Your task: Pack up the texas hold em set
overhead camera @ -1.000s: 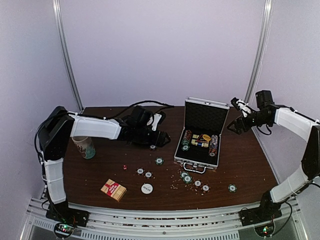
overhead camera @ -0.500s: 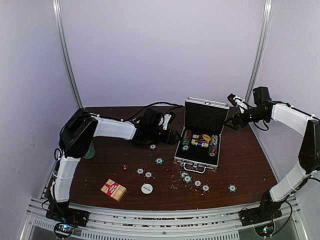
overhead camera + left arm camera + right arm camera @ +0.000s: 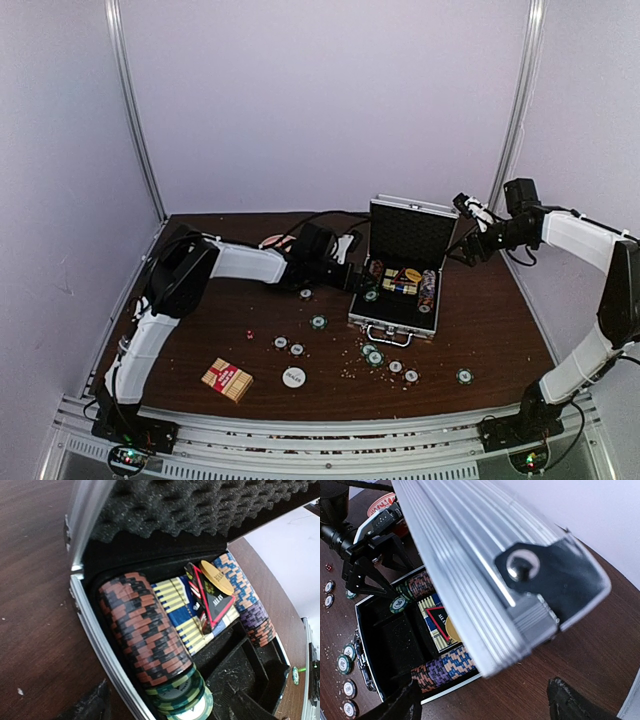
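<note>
I see the silver briefcase open in the middle of the table, black foam lid upright, chip rows and cards inside, loose chips before it, my left gripper at its left rim, right gripper by the lid corner, both spread.

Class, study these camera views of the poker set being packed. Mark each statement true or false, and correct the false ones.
1. The lid of the briefcase stands open. True.
2. The red-yellow card box lies inside the briefcase. False: it lies on the table, left of the white disc.
3. Loose chips lie on the table in front of the briefcase. True.
4. The right gripper is shut on one of the chips. False: it is open and holds nothing, beside the lid's right edge.
</note>
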`<state>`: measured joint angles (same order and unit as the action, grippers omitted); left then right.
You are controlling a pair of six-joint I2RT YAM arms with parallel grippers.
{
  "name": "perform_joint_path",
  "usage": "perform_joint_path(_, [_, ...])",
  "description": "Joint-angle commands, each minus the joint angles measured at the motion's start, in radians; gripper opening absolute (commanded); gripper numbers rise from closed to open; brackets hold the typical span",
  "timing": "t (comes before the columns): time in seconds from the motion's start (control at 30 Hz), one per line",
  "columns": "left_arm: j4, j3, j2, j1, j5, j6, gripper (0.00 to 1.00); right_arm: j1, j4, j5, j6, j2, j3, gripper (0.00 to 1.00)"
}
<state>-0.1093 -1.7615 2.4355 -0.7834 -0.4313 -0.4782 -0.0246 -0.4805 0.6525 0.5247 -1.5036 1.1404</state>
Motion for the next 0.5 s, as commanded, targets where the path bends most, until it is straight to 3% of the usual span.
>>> perform_joint_path(0.0, [-0.087, -0.032, 0.022, -0.012, -0.071, -0.016, 0.77, -0.008, -0.006, 0.015, 0.004, 0.019, -0.011, 0.87])
perform_joint_path(0.47, [-0.08, -0.097, 0.059, -0.04, -0.073, -0.024, 0.76, -0.009, -0.012, 0.013, -0.005, 0.019, -0.012, 0.87])
